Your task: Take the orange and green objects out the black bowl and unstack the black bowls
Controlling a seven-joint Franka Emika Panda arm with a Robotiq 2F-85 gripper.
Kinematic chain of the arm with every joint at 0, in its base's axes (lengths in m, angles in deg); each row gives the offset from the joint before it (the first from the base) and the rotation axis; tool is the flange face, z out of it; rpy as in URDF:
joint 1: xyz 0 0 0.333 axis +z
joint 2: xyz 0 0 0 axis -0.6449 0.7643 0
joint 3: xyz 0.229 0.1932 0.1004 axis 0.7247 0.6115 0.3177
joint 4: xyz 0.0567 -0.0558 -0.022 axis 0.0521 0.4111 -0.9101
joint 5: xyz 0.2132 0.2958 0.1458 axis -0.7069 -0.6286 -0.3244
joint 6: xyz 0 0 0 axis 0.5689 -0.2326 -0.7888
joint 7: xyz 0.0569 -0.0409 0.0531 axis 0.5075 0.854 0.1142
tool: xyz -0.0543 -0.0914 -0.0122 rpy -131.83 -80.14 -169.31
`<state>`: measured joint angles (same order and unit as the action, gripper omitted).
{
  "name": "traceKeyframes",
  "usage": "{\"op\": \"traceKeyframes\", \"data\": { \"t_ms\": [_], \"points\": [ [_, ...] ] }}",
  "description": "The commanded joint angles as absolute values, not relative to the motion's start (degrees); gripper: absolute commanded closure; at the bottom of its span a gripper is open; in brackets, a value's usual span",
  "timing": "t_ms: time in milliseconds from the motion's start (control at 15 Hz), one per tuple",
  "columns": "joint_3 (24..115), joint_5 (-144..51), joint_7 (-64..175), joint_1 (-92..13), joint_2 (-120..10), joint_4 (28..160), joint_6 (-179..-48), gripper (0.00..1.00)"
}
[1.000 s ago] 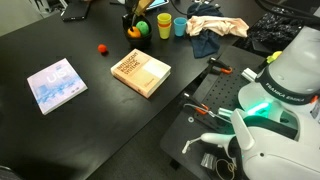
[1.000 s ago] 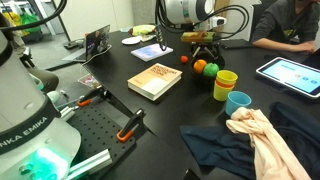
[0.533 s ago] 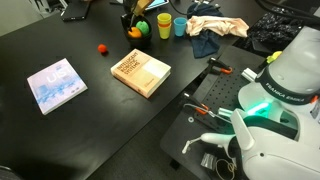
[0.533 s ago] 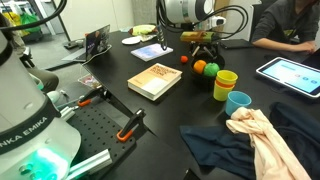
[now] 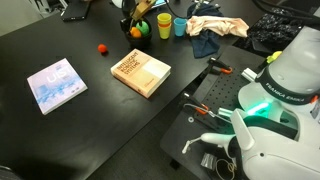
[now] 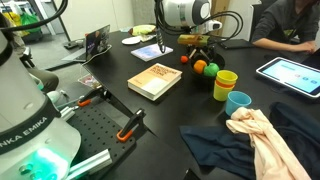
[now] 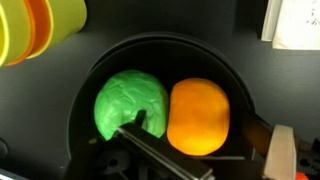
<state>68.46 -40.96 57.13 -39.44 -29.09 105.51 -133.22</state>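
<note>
In the wrist view a black bowl [image 7: 160, 45] holds a green object [image 7: 128, 103] on the left and an orange object [image 7: 198, 115] on the right. My gripper [image 7: 205, 142] is open just above the bowl, with one finger over the green object and the other outside the orange one. I cannot tell whether a second bowl sits under this one. In both exterior views the gripper [image 5: 135, 17] [image 6: 200, 45] hangs over the orange object [image 5: 134, 33] [image 6: 200, 66] and the green object [image 5: 144, 28] [image 6: 211, 70].
A yellow cup [image 6: 226, 83] and a blue cup [image 6: 238, 102] stand beside the bowl. A small red ball [image 5: 101, 47], a brown book [image 5: 140, 72], a pale blue book [image 5: 56, 84], cloths [image 6: 255, 135] and a tablet [image 6: 290, 72] lie on the black table.
The arm has shifted slightly over the bowl. The objects have not moved.
</note>
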Motion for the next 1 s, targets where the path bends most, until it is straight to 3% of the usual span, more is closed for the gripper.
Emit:
{"op": "traceKeyframes", "data": {
  "t_ms": [0, 533, 600, 667, 933],
  "points": [
    [68.4, -41.4, 57.4, -39.2, -28.1, 103.9, -133.6, 0.00],
    [70.0, -42.0, 57.6, -39.1, -27.3, 103.6, -133.8, 0.00],
    [70.1, -42.0, 57.6, -39.0, -27.2, 103.6, -133.9, 0.08],
    [70.2, -41.9, 57.6, -38.9, -27.1, 103.6, -133.9, 0.25],
    [70.2, -41.6, 57.5, -38.4, -26.7, 103.8, -133.7, 0.58]
  ]
}}
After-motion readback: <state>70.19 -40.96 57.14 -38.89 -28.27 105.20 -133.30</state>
